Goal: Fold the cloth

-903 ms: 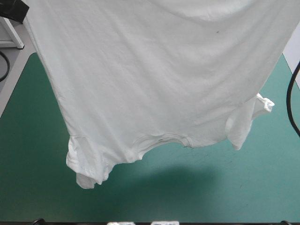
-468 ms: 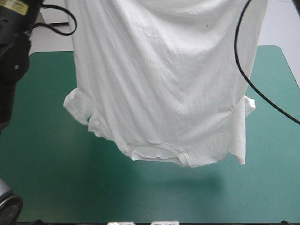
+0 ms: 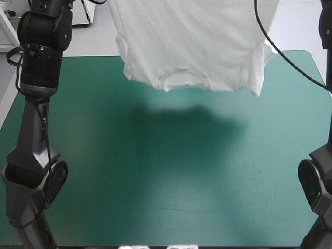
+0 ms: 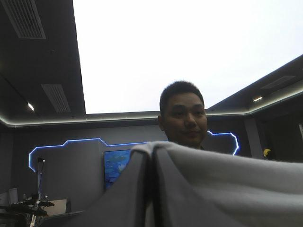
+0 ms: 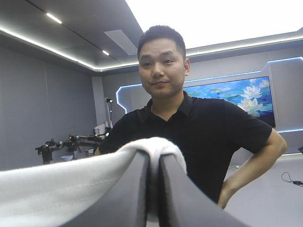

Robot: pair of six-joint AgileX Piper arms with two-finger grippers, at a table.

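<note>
We hold the T-shirt up over the far part of the teal-green table, collar and sleeves hanging lowest, its shadow on the cover below. Our left gripper and right gripper each pinch its hem, fingers nearly closed.

The right tool has its two black fingers pressed almost together. The white T-shirt is pinched between them. The cloth curls over the tips in a soft fold and stretches off to one side.
</note>
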